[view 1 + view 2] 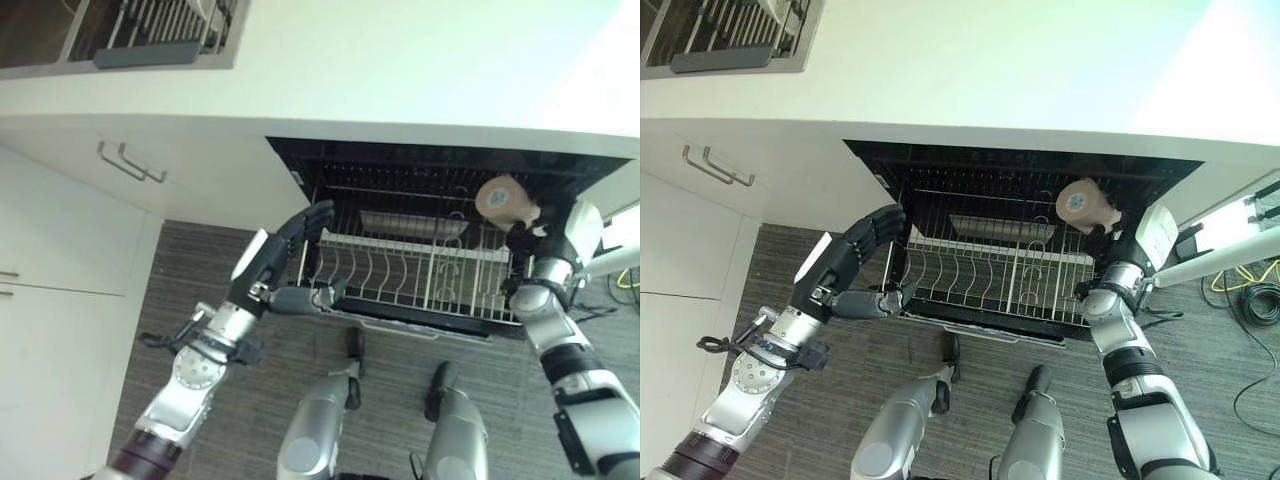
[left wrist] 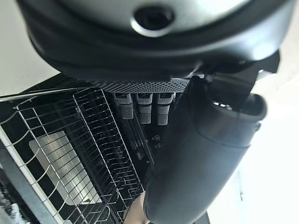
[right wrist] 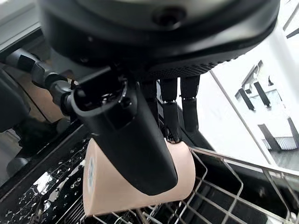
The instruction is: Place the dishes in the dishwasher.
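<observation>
Bright daylight washes out the white counter (image 1: pixel 420 60), strongest toward the upper right corner of the head views. The dishwasher (image 1: pixel 440 165) cavity sits in deep shadow, with faint glints on its wire rack (image 1: pixel 400 275). Both wrist views are blurred up close, with backgrounds overexposed to near white.

Right hand (image 1: pixel 1110 236) grips a beige cup (image 1: pixel 1080 207) above the pulled-out wire dish rack (image 1: pixel 990 285); left hand (image 1: pixel 862 248), fingers extended, hovers above the rack's left edge.
</observation>
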Controlling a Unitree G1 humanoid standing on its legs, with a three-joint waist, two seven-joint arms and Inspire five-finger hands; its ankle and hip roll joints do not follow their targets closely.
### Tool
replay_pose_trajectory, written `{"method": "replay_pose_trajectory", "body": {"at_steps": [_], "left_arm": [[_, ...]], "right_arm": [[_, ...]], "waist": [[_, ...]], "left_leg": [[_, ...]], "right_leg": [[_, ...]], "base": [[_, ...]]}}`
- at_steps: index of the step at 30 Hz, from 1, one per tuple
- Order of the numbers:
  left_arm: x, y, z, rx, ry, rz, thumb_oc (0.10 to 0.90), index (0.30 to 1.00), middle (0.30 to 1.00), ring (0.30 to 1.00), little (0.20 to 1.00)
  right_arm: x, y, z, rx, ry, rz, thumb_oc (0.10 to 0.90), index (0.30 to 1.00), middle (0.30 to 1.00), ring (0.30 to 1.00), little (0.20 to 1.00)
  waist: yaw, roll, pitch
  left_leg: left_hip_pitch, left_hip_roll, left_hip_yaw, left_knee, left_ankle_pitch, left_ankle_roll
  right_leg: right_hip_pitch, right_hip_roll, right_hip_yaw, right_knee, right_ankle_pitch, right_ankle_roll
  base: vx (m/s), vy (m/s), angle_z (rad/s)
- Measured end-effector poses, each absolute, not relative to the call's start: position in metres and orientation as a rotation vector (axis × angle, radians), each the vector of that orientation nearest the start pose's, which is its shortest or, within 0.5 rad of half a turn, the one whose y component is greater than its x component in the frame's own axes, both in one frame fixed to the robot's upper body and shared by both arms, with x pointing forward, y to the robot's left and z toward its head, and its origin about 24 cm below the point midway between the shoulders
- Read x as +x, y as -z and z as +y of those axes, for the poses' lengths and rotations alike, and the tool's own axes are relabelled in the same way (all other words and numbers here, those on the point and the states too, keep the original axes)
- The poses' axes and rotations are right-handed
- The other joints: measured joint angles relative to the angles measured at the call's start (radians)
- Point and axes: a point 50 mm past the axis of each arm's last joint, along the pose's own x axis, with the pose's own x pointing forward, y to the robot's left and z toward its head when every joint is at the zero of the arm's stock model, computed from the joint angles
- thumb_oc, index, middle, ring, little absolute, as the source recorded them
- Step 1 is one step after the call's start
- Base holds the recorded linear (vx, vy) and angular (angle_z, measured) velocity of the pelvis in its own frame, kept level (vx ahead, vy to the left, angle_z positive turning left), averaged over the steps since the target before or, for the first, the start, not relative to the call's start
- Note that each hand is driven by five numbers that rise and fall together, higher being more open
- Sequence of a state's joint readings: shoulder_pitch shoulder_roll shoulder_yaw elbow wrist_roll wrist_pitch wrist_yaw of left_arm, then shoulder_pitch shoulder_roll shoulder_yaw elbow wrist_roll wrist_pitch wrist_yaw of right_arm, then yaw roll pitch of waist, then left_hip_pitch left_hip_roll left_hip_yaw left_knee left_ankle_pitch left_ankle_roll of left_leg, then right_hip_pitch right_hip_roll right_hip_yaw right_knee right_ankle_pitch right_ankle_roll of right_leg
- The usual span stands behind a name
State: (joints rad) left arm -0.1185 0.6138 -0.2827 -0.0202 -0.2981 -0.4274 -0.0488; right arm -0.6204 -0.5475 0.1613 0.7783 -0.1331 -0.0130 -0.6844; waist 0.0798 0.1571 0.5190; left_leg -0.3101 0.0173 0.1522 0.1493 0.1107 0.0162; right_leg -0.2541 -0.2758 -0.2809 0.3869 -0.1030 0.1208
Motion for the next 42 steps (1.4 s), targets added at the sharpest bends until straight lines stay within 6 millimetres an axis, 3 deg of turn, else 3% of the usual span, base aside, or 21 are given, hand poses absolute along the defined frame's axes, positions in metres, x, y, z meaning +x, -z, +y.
{"method": "replay_pose_trajectory", "body": {"at_steps": [5, 9, 10, 11, 12, 21, 30, 36, 39, 42], "left_arm": [[0.260, -0.115, 0.176, 0.280, 0.396, -0.445, 0.800, 0.900, 0.900, 0.900, 0.900], [0.260, -0.115, 0.175, 0.282, 0.400, -0.445, 0.800, 0.900, 0.900, 0.900, 0.900], [0.260, -0.115, 0.175, 0.282, 0.402, -0.445, 0.800, 0.900, 0.900, 0.900, 0.900], [0.260, -0.115, 0.174, 0.281, 0.402, -0.445, 0.800, 0.900, 0.900, 0.900, 0.900], [0.260, -0.115, 0.175, 0.282, 0.401, -0.444, 0.800, 0.900, 0.900, 0.900, 0.900], [0.259, -0.111, 0.172, 0.285, 0.394, -0.435, 0.800, 0.900, 0.900, 0.900, 0.900], [0.253, -0.103, 0.167, 0.284, 0.378, -0.440, 0.800, 0.900, 0.900, 0.900, 0.900], [0.248, -0.100, 0.169, 0.275, 0.377, -0.447, 0.800, 0.900, 0.900, 0.900, 0.900], [0.241, -0.092, 0.176, 0.262, 0.347, -0.417, 0.800, 0.900, 0.900, 0.900, 0.900], [0.226, -0.075, 0.180, 0.214, 0.315, -0.362, 0.800, 0.900, 0.900, 0.900, 0.900]], "right_arm": [[0.347, -0.104, -0.283, -0.688, 0.701, -0.056, 0.400, 0.300, 0.300, 0.300, 0.300], [0.351, -0.090, -0.262, -0.675, 0.584, -0.018, 0.400, 0.300, 0.300, 0.300, 0.300], [0.352, -0.085, -0.253, -0.667, 0.547, -0.008, 0.450, 0.375, 0.375, 0.375, 0.375], [0.353, -0.082, -0.246, -0.665, 0.519, -0.003, 0.574, 0.561, 0.561, 0.561, 0.561], [0.353, -0.081, -0.244, -0.657, 0.516, -0.004, 0.800, 0.900, 0.900, 0.900, 0.900], [0.352, -0.078, -0.233, -0.531, 0.538, -0.019, 0.800, 0.900, 0.900, 0.900, 0.900], [0.324, -0.055, -0.222, -0.373, 0.560, -0.038, 0.800, 0.900, 0.900, 0.900, 0.900], [0.316, -0.058, -0.205, -0.331, 0.472, -0.097, 0.800, 0.900, 0.900, 0.900, 0.900], [0.303, -0.050, -0.193, -0.314, 0.403, -0.102, 0.800, 0.900, 0.900, 0.900, 0.900], [0.274, -0.031, -0.181, -0.273, 0.329, -0.075, 0.800, 0.900, 0.900, 0.900, 0.900]], "waist": [[-0.012, 0.000, 0.000], [-0.022, 0.000, 0.000], [-0.022, 0.000, 0.000], [-0.020, 0.000, 0.000], [-0.020, 0.000, 0.000], [-0.019, 0.000, 0.000], [-0.034, 0.000, -0.001], [-0.047, -0.015, -0.009], [-0.049, -0.042, -0.074], [-0.049, -0.081, -0.174]], "left_leg": [[0.004, 0.000, 0.004, 0.000, 0.000, 0.001], [0.005, 0.001, 0.006, 0.000, 0.000, 0.000], [0.005, 0.001, 0.006, 0.000, 0.000, 0.000], [0.004, 0.000, 0.006, 0.000, 0.000, 0.000], [0.004, 0.000, 0.006, 0.000, 0.000, 0.000], [0.008, -0.001, 0.008, -0.001, -0.002, 0.000], [0.099, 0.004, 0.036, -0.010, -0.024, -0.003], [0.137, 0.016, 0.044, -0.007, -0.030, -0.007], [0.154, 0.022, 0.048, -0.007, -0.041, -0.013], [0.207, 0.025, 0.065, 0.007, -0.088, -0.029]], "right_leg": [[0.000, 0.000, 0.002, 0.001, 0.001, -0.001], [-0.002, 0.000, 0.003, 0.003, 0.001, -0.001], [-0.002, 0.000, 0.003, 0.003, 0.001, -0.001], [-0.003, -0.001, 0.003, 0.003, 0.001, -0.001], [-0.002, -0.002, 0.003, 0.003, 0.000, -0.001], [0.002, -0.002, 0.005, -0.001, 0.001, 0.000], [0.082, 0.004, 0.027, -0.030, 0.004, 0.002], [0.120, 0.015, 0.028, -0.038, 0.006, -0.002], [0.141, 0.020, 0.029, -0.054, 0.003, -0.006], [0.195, 0.024, 0.045, -0.079, -0.018, -0.009]], "base": [[0.00, 0.007, -0.01], [0.00, 0.005, -0.01], [0.00, 0.000, 0.00], [0.00, 0.000, 0.00], [0.00, 0.000, 0.00], [0.00, 0.001, 0.00], [0.01, 0.005, -0.09], [0.03, 0.008, -0.05], [0.12, 0.021, -0.08], [0.11, 0.011, -0.16]]}}
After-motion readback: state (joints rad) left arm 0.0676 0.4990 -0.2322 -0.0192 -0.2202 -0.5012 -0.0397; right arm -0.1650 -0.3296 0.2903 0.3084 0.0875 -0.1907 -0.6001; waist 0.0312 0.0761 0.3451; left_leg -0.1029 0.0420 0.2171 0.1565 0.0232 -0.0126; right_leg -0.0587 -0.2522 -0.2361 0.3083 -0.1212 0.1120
